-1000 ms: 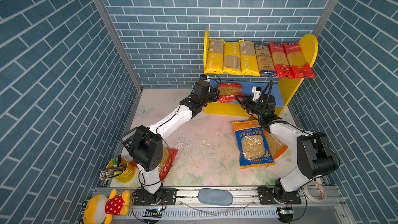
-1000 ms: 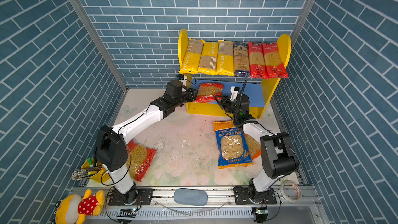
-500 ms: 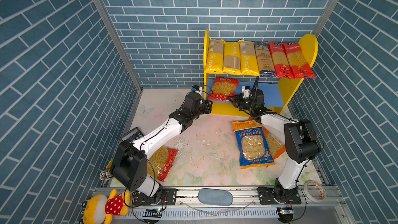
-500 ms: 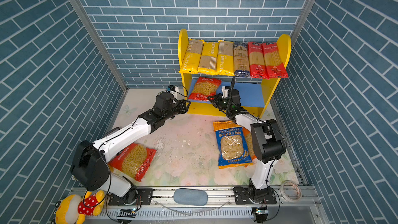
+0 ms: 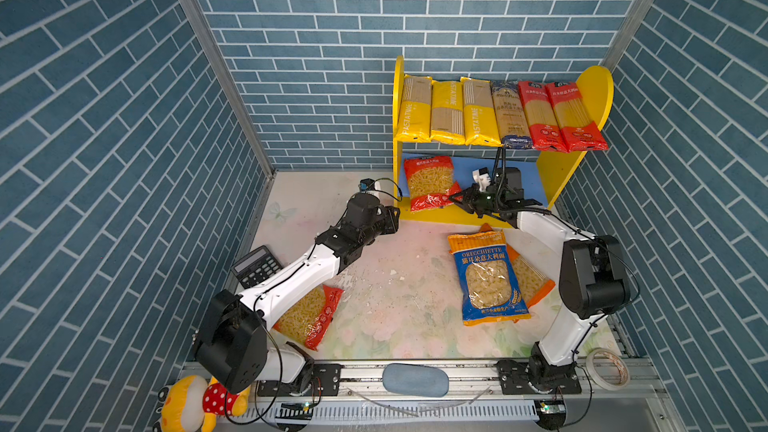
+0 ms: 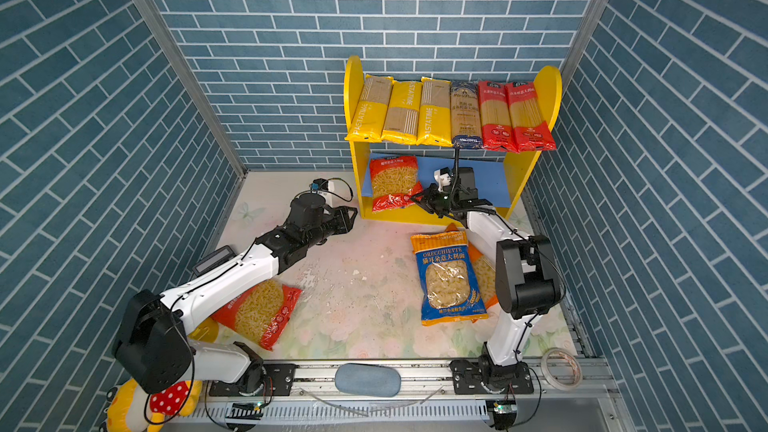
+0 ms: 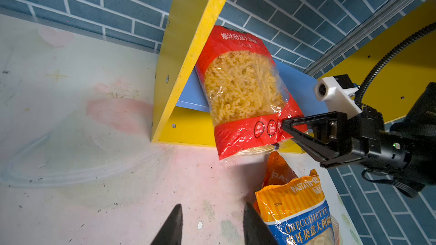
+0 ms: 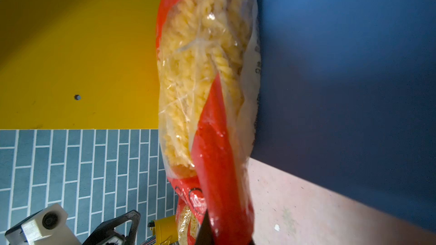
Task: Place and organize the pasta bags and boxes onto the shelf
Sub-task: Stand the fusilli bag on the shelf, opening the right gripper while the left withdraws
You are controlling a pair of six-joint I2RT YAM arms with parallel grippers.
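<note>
The shelf (image 5: 594, 89) carries three yellow PASTATIME packs (image 5: 446, 112), a blue spaghetti bag (image 5: 511, 114) and two red ones (image 5: 561, 116) on its upper board. A red fusilli bag (image 5: 430, 180) (image 7: 240, 86) leans on the blue lower board (image 8: 330, 67) against the left side panel, its bottom hanging over the front edge. My right gripper (image 5: 455, 199) (image 7: 285, 123) (image 8: 226, 232) is shut on that bag's lower right corner. My left gripper (image 5: 395, 218) (image 7: 212, 210) is open and empty, well above the floor by the shelf's left front edge.
On the floor by the right arm a blue ORECCHIETTE bag (image 5: 486, 280) lies on an orange bag (image 5: 536, 284). Another red bag (image 6: 257, 313) lies under the left arm. A black calculator (image 5: 257, 265), a plush toy (image 5: 187, 405) and a tape roll (image 5: 609, 367) sit at the edges.
The red fusilli bag has gone down and back onto the lower board, the right gripper still on it. My left gripper has drawn back leftward and down, away from the bag.
</note>
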